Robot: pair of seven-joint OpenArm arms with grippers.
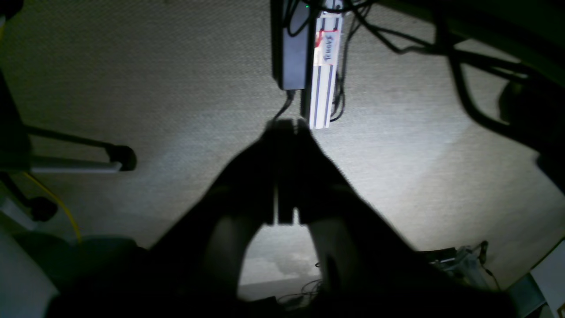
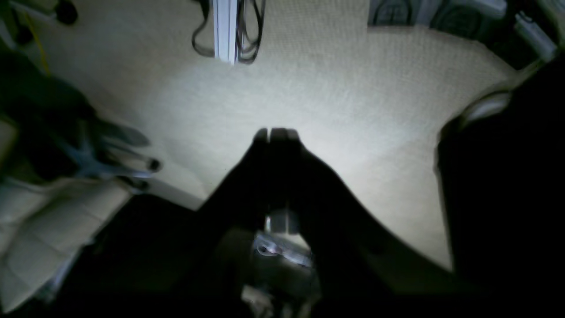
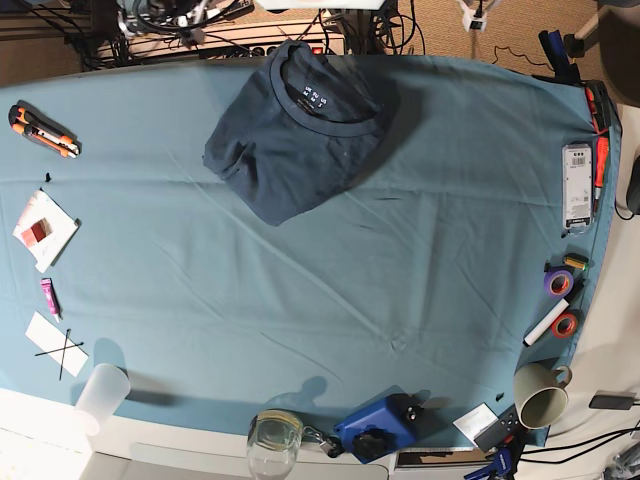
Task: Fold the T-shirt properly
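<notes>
The dark navy T-shirt [image 3: 295, 140] lies folded into a compact bundle at the far middle of the teal tablecloth [image 3: 350, 290], collar and label facing up at the far edge. Neither arm shows in the base view. In the left wrist view my left gripper [image 1: 286, 126] is a dark silhouette with fingertips together, holding nothing, over beige carpet. In the right wrist view my right gripper [image 2: 276, 132] is also shut and empty over carpet. The shirt appears in neither wrist view.
An orange box cutter [image 3: 42, 132], white cards [image 3: 44, 228] and a plastic cup [image 3: 103, 397] sit at the left. A glass [image 3: 275, 440], blue device [image 3: 378, 425] and mug [image 3: 540, 400] stand along the near edge. Tape rolls [image 3: 558, 282] and a white device [image 3: 577, 187] lie at the right.
</notes>
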